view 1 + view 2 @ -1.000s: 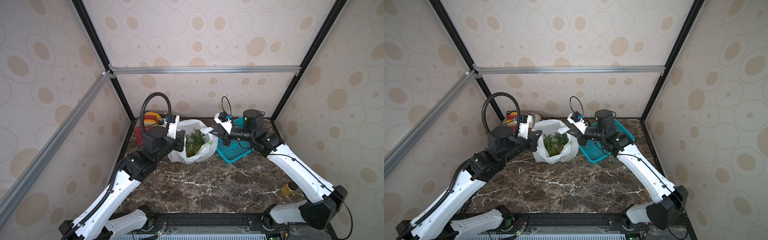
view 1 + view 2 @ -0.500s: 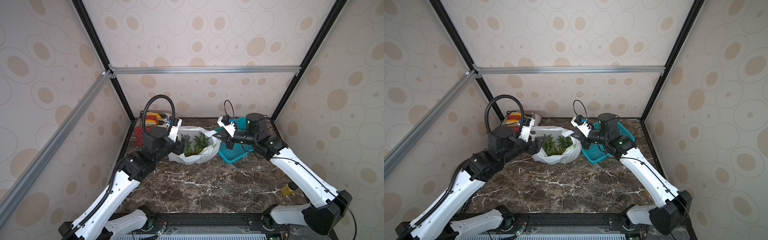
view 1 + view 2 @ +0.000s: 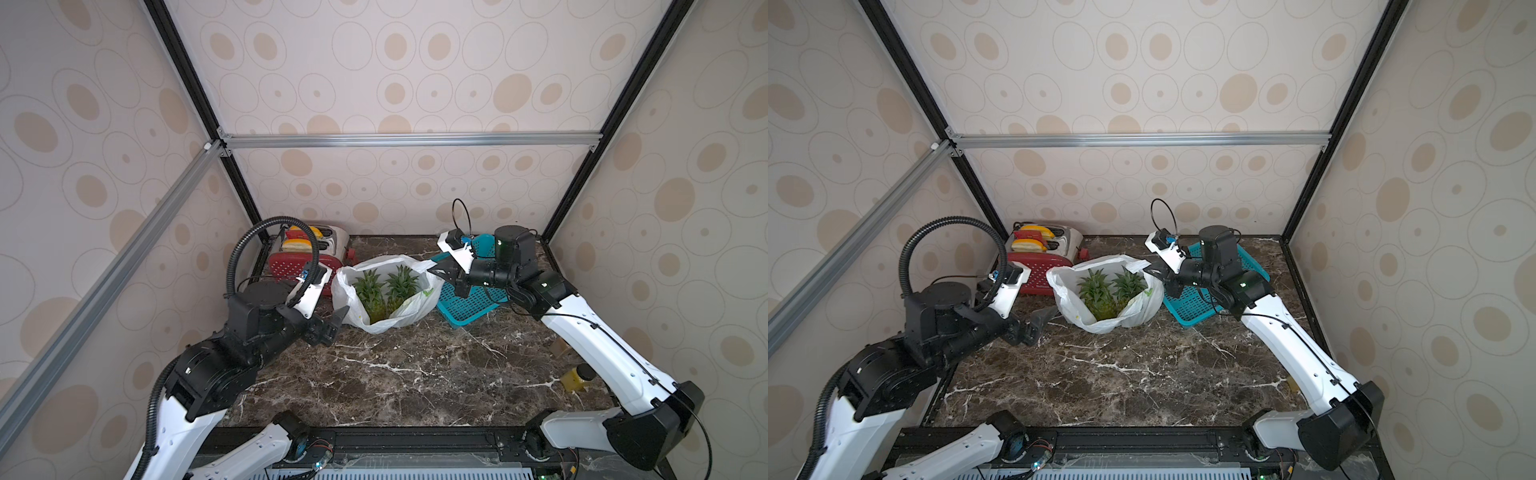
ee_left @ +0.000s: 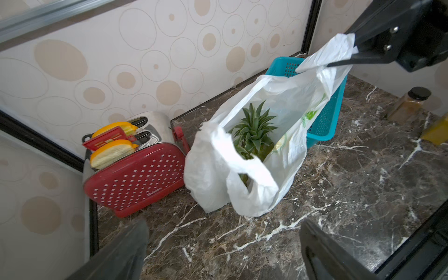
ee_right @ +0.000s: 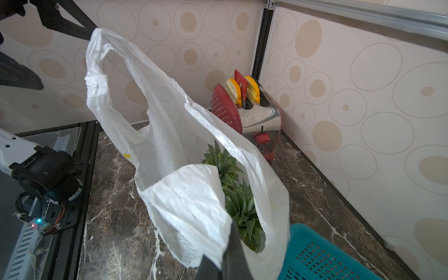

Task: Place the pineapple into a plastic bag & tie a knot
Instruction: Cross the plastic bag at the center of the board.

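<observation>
— Right claw (image 3: 436,270)?
— Pinching one handle of the plastic bag (image 3: 347,291), its tips buried in film. Left claw (image 3: 338,318) is spread and empty, just beside the bag.
— Pineapple (image 3: 371,291)?
— Inside the bag on the counter (image 3: 415,374). Leafy crowns and some of the fruit show.
— Writing?
— White brand on the toaster (image 4: 135,179), too small to read.

Here's the thin whitish translucent plastic bag (image 4: 208,174), crinkled and softly glossy, and the spiky green pineapple crowns (image 4: 254,131) look waxy and stiff. Now the dark brown marble-look tabletop (image 3: 395,374): polished smooth, white-veined, with a low sheen. The red white-dotted toaster (image 5: 254,118) shows glossy sides and mirror-bright chrome metal, and the teal perforated basket (image 5: 322,257) is smooth moulded plastic.
</observation>
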